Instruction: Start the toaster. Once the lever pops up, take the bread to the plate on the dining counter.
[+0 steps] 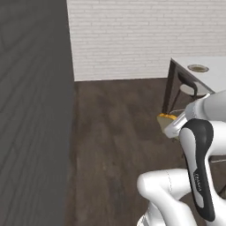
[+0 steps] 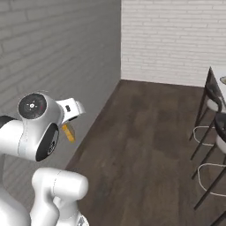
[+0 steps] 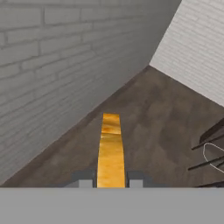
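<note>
My gripper [image 3: 110,180] is shut on the bread [image 3: 110,148], a golden-tan slice seen edge-on that sticks out ahead between the two fingertips. From the left base view the bread [image 1: 166,118] shows at the end of the hand, low beside the dining counter [image 1: 212,77]. That counter is white on a dark base at the right, and the round plate [image 1: 197,68] lies on it. In the right base view the bread [image 2: 68,132] hangs below the hand near the grey wall. The toaster is out of view.
Dark-backed stools with wire legs [image 2: 211,132] stand along the dining counter's side [image 1: 187,86]. A grey brick wall [image 1: 35,110] runs close on the left, and a white brick wall [image 2: 172,39] closes the back. Open dark wood floor [image 1: 119,132] lies between them.
</note>
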